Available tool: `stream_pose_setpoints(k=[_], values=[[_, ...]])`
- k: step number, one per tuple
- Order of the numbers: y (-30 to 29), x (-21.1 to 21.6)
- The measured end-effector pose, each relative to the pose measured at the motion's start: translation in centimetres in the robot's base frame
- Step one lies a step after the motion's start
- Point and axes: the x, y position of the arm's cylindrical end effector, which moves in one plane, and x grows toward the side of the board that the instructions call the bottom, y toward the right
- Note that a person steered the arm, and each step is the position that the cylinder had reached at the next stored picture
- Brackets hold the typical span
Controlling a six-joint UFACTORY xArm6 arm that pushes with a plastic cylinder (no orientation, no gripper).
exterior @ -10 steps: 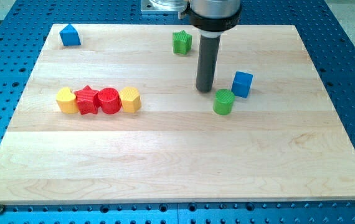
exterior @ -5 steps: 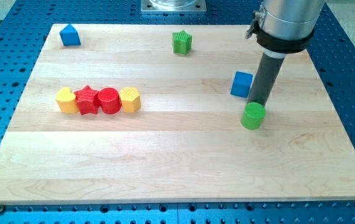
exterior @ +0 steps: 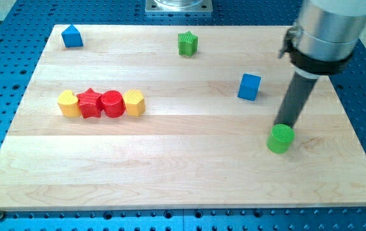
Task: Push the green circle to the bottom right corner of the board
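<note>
Camera view shows my tip (exterior: 287, 124) touching the green circle (exterior: 280, 138) at its 1 o'clock edge (no fingers here, just a bare rod). That circle sits right of the board's (exterior: 170, 173) centre, at 5 o'clock from the blue cube (exterior: 249, 86), well apart from it.

My tip (exterior: 287, 124) just above the green circle (exterior: 280, 138), blue cube (exterior: 249, 86) up-left, near the board's (exterior: 170, 173) right side.
</note>
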Motion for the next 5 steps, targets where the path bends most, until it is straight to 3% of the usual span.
stream_pose_setpoints(k=[1, 3, 4, 5], values=[[0.8, -0.3], [-6.4, -3.8], [-6.8, 1.6], [-6.4, 4.0]])
